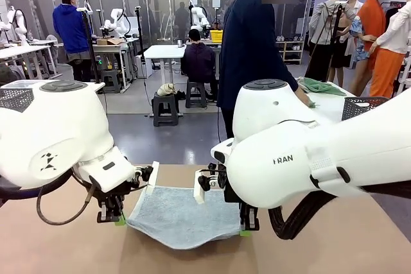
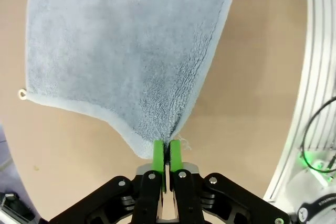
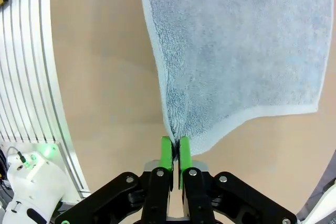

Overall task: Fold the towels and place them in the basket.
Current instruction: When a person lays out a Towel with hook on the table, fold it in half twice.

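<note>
table: brown | green cloth: far right | stool: black, in aisle

Your left arm sweeps in from the left and your right arm from the right, both bulking large up front with wrists turned down. Your left end effector points downward, low, its green pads clamped tight together on a corner of the towel. Your right end effector mirrors it, roughly level and well apart, pads pinched closed on the other near corner.
</note>
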`<control>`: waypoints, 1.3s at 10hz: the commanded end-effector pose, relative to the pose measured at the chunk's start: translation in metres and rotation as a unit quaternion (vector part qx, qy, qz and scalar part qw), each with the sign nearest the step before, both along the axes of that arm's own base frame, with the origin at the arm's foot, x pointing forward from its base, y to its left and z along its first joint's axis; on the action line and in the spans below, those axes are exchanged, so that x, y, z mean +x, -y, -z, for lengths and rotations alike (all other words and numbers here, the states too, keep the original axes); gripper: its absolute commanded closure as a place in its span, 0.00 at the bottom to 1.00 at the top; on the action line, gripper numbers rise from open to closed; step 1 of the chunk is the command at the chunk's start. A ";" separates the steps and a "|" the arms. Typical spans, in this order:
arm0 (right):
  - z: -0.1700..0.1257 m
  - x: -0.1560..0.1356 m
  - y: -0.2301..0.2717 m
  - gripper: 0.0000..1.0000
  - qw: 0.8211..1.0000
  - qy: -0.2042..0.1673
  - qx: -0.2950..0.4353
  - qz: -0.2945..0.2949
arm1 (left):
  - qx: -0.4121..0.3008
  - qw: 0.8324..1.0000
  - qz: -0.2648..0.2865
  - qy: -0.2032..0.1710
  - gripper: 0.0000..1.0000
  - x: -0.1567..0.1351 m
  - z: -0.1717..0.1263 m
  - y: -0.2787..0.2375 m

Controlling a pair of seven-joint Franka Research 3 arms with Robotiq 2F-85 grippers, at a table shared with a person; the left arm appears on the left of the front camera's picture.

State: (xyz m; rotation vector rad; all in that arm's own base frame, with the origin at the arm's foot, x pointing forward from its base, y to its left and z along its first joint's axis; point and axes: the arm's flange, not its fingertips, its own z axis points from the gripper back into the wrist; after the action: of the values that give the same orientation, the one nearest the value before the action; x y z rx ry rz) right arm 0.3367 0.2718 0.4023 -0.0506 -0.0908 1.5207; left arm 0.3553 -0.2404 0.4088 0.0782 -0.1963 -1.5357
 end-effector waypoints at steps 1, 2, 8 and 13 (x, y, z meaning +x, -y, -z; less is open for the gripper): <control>-0.006 0.030 0.002 0.93 1.000 -0.004 0.001 -0.015 | 0.017 1.000 0.010 0.004 0.95 0.031 -0.013 0.002; -0.008 0.042 0.004 0.93 1.000 -0.006 0.001 -0.016 | 0.023 1.000 0.008 0.000 0.95 0.045 -0.016 0.004; 0.002 0.121 0.007 0.93 1.000 -0.007 0.003 -0.029 | 0.033 0.999 -0.010 -0.021 0.95 0.124 -0.006 0.010; 0.012 0.169 0.021 0.93 0.999 0.026 0.004 -0.037 | 0.035 0.999 -0.027 0.007 0.95 0.169 0.011 0.002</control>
State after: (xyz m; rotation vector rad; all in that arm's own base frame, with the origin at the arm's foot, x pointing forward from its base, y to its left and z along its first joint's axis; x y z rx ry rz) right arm 0.4981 0.2526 0.3920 -0.0601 -0.1128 1.5492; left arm 0.5160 -0.2391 0.4005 0.1040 -0.1364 -1.4849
